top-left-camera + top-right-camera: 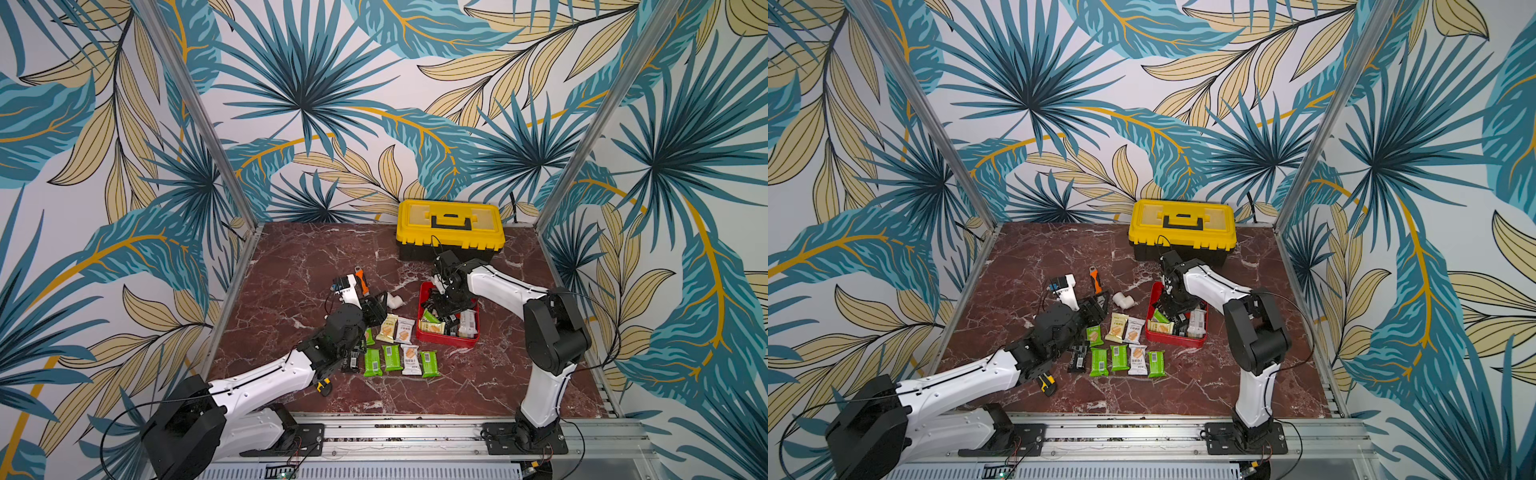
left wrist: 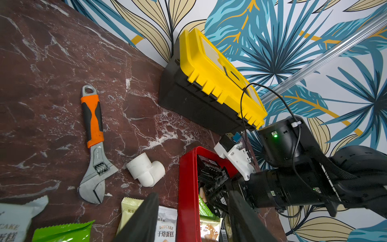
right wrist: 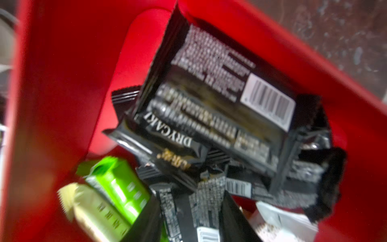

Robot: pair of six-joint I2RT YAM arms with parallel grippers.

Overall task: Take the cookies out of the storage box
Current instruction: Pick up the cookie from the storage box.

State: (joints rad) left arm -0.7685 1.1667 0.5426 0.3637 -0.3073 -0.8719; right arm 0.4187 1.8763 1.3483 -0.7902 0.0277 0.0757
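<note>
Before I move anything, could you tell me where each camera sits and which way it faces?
Both top views: high above the arms' bases, looking down at the table; left arm and right arm show.
Left wrist: on the left arm, facing toward the wrench, toolbox and box; its jaws and the right arm show.
Right wrist: on the right arm, looking close into the box at black cookies; its jaws show.
Shared: the box, in all.
</note>
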